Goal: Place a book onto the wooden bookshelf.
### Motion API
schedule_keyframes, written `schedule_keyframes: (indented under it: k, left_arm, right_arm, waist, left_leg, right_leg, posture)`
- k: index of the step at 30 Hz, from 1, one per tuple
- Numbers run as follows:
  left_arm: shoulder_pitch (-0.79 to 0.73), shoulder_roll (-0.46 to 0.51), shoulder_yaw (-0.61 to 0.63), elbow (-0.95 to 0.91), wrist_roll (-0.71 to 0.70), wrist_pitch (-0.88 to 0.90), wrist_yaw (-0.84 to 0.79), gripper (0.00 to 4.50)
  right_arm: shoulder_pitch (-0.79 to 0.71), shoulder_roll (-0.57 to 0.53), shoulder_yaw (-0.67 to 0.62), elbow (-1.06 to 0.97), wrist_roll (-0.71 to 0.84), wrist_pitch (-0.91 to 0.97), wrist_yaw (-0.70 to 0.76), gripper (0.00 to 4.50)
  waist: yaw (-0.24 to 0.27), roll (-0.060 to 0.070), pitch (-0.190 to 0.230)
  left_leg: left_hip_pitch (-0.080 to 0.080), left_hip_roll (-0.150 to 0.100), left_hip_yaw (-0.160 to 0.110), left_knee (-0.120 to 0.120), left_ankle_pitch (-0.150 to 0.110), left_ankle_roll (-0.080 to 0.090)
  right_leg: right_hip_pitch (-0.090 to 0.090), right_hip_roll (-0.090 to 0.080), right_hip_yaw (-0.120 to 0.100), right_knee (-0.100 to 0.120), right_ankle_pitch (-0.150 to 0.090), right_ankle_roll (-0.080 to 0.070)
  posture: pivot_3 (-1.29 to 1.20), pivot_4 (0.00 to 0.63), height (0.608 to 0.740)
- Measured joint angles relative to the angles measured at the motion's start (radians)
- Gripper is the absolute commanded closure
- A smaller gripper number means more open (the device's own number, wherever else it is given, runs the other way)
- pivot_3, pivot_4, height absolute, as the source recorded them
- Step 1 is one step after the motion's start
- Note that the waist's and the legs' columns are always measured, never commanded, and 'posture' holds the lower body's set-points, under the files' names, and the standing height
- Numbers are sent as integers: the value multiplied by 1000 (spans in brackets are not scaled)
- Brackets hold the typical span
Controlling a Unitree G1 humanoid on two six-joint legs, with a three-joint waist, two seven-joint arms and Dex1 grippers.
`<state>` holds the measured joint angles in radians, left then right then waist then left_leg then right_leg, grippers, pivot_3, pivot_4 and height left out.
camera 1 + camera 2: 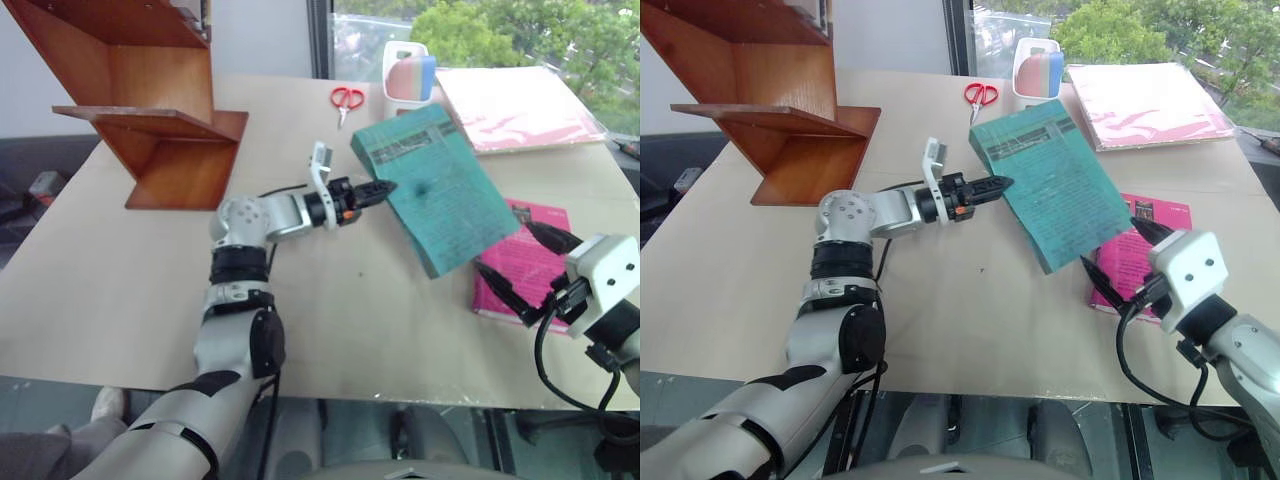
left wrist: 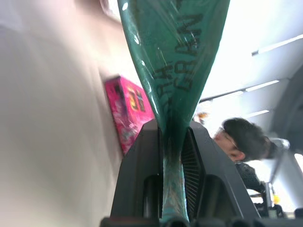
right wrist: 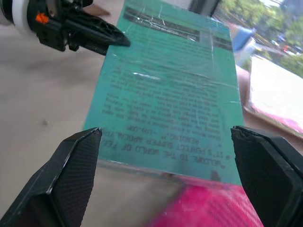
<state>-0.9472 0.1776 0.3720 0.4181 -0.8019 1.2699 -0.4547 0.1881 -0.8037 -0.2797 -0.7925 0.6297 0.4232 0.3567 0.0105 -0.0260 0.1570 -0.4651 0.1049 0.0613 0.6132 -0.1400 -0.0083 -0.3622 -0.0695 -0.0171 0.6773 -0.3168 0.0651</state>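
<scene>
Left gripper, jaws clamped on the left edge of the book, holds it tilted above the worktop at mid-scene; the cover's dark print includes "PERFECT SUMMER" in the right wrist view. Right gripper, jaws wide apart, hangs at the book's near end over the magenta-pink book. The wooden bookshelf stands far left.

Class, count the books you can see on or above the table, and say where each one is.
2. The thick teal-green book is held tilted above the table by the left gripper. The thinner magenta-pink book lies flat on the table, beside the open right gripper.
</scene>
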Motion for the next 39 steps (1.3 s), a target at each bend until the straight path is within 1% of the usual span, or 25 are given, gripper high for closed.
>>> schedule_keyframes:
  k: [1, 3, 6, 7, 8, 10, 11, 15, 16, 17, 18, 19, 20, 22, 24, 26, 27, 30, 32, 33, 35, 37, 39]
  left_arm:
    - [10, 26, -18, -32, 15, -12, -2, 3903]
    - [61, 132, -100, -151, 72, -80, -42, 3903]
    - [83, 255, -184, -298, 145, -210, -121, 3903]
    - [83, 273, -194, -325, 161, -237, -131, 3903]
    - [91, 317, -234, -367, 208, -308, -157, 3903]
    - [98, 362, -275, -410, 272, -406, -185, 3903]
    - [110, 405, -314, -437, 325, -497, -218, 3903]
    - [108, 502, -395, -466, 493, -751, -276, 3903]
    - [93, 553, -432, -467, 578, -864, -290, 3903]
    - [81, 574, -447, -466, 618, -913, -295, 3903]
    - [44, 634, -481, -464, 708, -1051, -322, 3903]
    - [21, 649, -489, -464, 733, -1097, -334, 3903]
    - [-30, 673, -502, -458, 775, -1181, -360, 3903]
    - [-110, 702, -505, -457, 814, -1271, -402, 3903]
    - [-143, 716, -506, -451, 829, -1314, -439, 3903]
    - [-172, 750, -533, -438, 835, -1319, -537, 3903]
    - [-173, 754, -536, -436, 836, -1318, -546, 3903]
    - [-212, 850, -554, -416, 809, -1236, -737, 3903]
    - [-278, 884, -555, -406, 794, -1165, -818, 3903]
    - [-315, 897, -559, -398, 794, -1159, -851, 3903]
    - [-393, 941, -558, -375, 803, -1166, -915, 3903]
    - [-421, 977, -560, -346, 822, -1194, -952, 3903]
    - [-444, 1030, -573, -285, 872, -1245, -1006, 3903]
  right_arm:
    - [-24, 6, 7, 24, -2, -8, 15, 0]
    - [-109, 22, 54, 103, -24, -24, 63, 0]
    - [-186, 56, 106, 212, -64, -53, 120, 0]
    - [-201, 65, 116, 228, -73, -60, 131, 0]
    - [-232, 78, 133, 261, -87, -71, 151, 0]
    - [-259, 87, 148, 291, -104, -82, 169, 0]
    - [-283, 102, 154, 314, -114, -86, 184, 0]
    - [-340, 125, 168, 370, -136, -104, 223, 0]
    - [-360, 129, 174, 392, -145, -110, 235, 0]
    - [-367, 132, 175, 401, -148, -114, 241, 0]
    - [-385, 140, 183, 423, -158, -124, 256, 0]
    - [-391, 142, 185, 430, -161, -125, 262, 0]
    - [-411, 147, 191, 453, -172, -135, 274, 0]
    - [-435, 153, 195, 473, -188, -154, 292, 0]
    - [-447, 159, 196, 490, -200, -168, 302, 0]
    - [-477, 173, 203, 531, -223, -187, 314, 0]
    - [-480, 174, 204, 535, -224, -188, 314, 0]
    - [-524, 200, 215, 588, -242, -216, 334, 0]
    - [-541, 215, 223, 622, -252, -233, 343, 0]
    - [-551, 223, 226, 637, -255, -243, 354, 0]
    - [-568, 235, 233, 663, -263, -267, 374, 0]
    - [-581, 244, 234, 688, -270, -281, 382, 0]
    - [-608, 255, 235, 737, -284, -305, 394, 0]
  waist:
    - [-5, 1, 0]
    - [-17, 0, 1]
    - [-13, 1, 2]
    - [-8, 2, 2]
    - [-5, 2, 3]
    - [4, 3, 2]
    - [5, 2, 3]
    - [6, 3, 3]
    - [5, 3, 3]
    - [5, 3, 4]
    - [5, 2, 4]
    - [7, 3, 4]
    - [9, 2, 5]
    - [10, 3, 5]
    - [8, 4, 4]
    - [4, 5, 5]
    - [4, 5, 5]
    - [-6, 5, 8]
    - [-4, 5, 9]
    - [-2, 4, 10]
    - [2, 6, 12]
    - [2, 6, 12]
    - [0, 7, 13]
  left_leg:
    - [0, 0, 0, 0, 0, 0]
    - [1, 1, 1, -1, 0, -1]
    - [1, 1, 1, -1, 1, -2]
    - [1, 1, 1, -1, 1, -2]
    - [1, 1, 2, -1, 1, -2]
    - [1, 1, 2, -1, 1, -2]
    - [1, 1, 2, -1, 1, -2]
    - [1, 1, 3, -1, 0, -1]
    - [1, 1, 3, -1, 0, -1]
    - [1, 1, 3, -1, 0, -1]
    - [1, 1, 4, -1, 0, -1]
    - [0, 1, 4, -1, 0, -1]
    - [0, 1, 5, -1, 0, -1]
    - [-1, 1, 6, -1, 0, -1]
    - [0, 1, 7, -1, 0, -1]
    - [-1, 2, 8, -1, 0, -1]
    - [-1, 2, 8, -1, 0, -1]
    - [-2, 5, 12, -1, 0, -1]
    - [-3, 5, 12, -1, 0, -1]
    - [-3, 5, 12, -1, 0, -1]
    - [-4, 5, 14, -1, 0, -1]
    - [-4, 5, 15, -1, 0, -1]
    - [-4, 5, 15, -1, 0, -1]
  right_leg:
    - [0, 0, 1, 1, 0, 0]
    - [0, 1, 1, 1, 0, 0]
    - [0, 1, 1, 1, 0, 0]
    - [0, 1, 1, 0, 0, 0]
    - [0, 1, 1, 0, 0, 0]
    - [0, 0, 1, 0, 0, 0]
    - [-1, 1, 1, 0, 0, 0]
    - [-1, 1, 1, 0, 0, 0]
    - [-1, 1, 2, 1, 0, 0]
    - [-1, 1, 2, 0, 0, 0]
    - [-2, 1, 2, 0, 0, 0]
    - [-3, 1, 2, 0, 0, 0]
    - [-3, 1, 2, 0, 0, 0]
    - [-4, 1, 4, 0, 0, 0]
    - [-4, 1, 4, 0, 0, 0]
    - [-6, 1, 6, 2, 0, 0]
    - [-6, 1, 6, 3, 0, 0]
    - [-12, 4, 10, 5, 0, 0]
    - [-13, 4, 10, 5, 0, 0]
    - [-13, 4, 11, 5, 0, 0]
    - [-14, 4, 13, 4, 0, 0]
    - [-15, 4, 13, 5, 0, 0]
    - [-15, 4, 13, 6, 0, 0]
  posture:
    - [0, 150, 740]
    - [0, 150, 740]
    - [0, 150, 740]
    - [0, 150, 740]
    - [0, 150, 740]
    - [0, 150, 740]
    - [0, 150, 740]
    - [0, 150, 740]
    - [0, 150, 740]
    - [0, 150, 740]
    - [0, 150, 740]
    - [0, 150, 740]
    - [0, 150, 740]
    - [0, 150, 740]
    - [0, 150, 740]
    - [0, 150, 740]
    - [0, 150, 740]
    - [0, 150, 740]
    - [0, 150, 740]
    - [0, 150, 740]
    - [0, 150, 740]
    - [0, 150, 740]
    - [0, 150, 740]
